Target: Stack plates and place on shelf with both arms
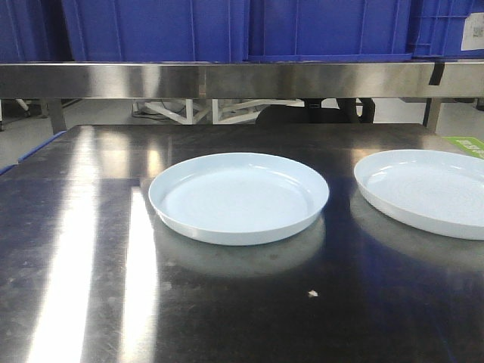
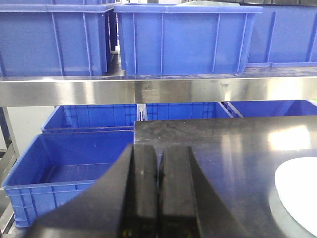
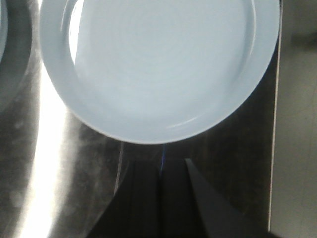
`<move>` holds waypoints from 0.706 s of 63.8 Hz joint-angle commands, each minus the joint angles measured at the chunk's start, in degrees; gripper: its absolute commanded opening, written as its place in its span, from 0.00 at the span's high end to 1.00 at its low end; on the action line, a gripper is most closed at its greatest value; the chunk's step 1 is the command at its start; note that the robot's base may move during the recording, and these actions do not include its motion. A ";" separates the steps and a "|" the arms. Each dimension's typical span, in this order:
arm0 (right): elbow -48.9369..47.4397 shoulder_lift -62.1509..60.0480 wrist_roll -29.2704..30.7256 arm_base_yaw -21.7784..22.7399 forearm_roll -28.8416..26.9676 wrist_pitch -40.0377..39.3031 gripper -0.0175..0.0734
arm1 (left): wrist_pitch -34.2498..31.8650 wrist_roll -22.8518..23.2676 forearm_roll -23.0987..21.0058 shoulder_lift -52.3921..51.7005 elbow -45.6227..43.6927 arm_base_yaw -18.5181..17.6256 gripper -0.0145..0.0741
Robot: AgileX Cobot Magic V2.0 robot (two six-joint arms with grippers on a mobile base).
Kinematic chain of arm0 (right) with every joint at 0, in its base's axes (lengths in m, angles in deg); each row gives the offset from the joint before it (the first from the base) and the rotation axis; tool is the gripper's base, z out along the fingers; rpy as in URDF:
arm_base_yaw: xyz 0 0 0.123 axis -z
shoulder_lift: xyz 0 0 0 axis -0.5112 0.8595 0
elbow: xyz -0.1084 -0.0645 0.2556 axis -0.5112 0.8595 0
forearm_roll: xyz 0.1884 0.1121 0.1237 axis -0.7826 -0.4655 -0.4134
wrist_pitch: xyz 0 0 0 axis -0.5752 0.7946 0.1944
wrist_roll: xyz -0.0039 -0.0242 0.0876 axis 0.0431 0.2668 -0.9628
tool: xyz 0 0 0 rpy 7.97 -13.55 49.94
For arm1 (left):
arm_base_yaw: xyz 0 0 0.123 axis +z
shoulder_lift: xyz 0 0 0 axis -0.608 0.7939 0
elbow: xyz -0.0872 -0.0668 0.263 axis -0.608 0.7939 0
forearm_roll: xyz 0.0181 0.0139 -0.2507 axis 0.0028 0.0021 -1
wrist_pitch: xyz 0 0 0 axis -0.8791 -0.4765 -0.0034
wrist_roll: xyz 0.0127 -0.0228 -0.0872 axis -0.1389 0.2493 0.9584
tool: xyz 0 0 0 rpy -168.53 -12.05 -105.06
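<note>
While the centre plate and right-hand plate lie apart on the worktop, unstacked | left gripper closed, empty | right gripper closed, empty, beside right-hand plate's rim | likely light, stiff, slick: pinch raised rim | shelf behind.

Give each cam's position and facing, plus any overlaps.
Front: above the tabletop, angled down, facing the shelf rail; centre plate, right plate; no robot parts.
Left wrist: at the tabletop's left edge, level, facing shelf rail and blue crates; left gripper shut.
Right wrist: straight down on one plate; right gripper shut.
Shared: front and left wrist both show the shelf rail and crates.
</note>
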 commanded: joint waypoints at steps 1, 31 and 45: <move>-4.86 1.72 0.09 2.08 -0.18 -1.60 0.74 | -4.52 0.12 -0.09 0.21 -1.64 0.03 0.75; -23.39 21.37 2.79 8.55 0.51 7.89 0.61 | -4.52 0.12 -0.09 0.21 -1.64 0.03 0.75; -30.61 28.20 4.30 9.94 0.96 12.14 0.40 | -4.52 0.12 -0.09 0.21 -1.64 0.03 0.75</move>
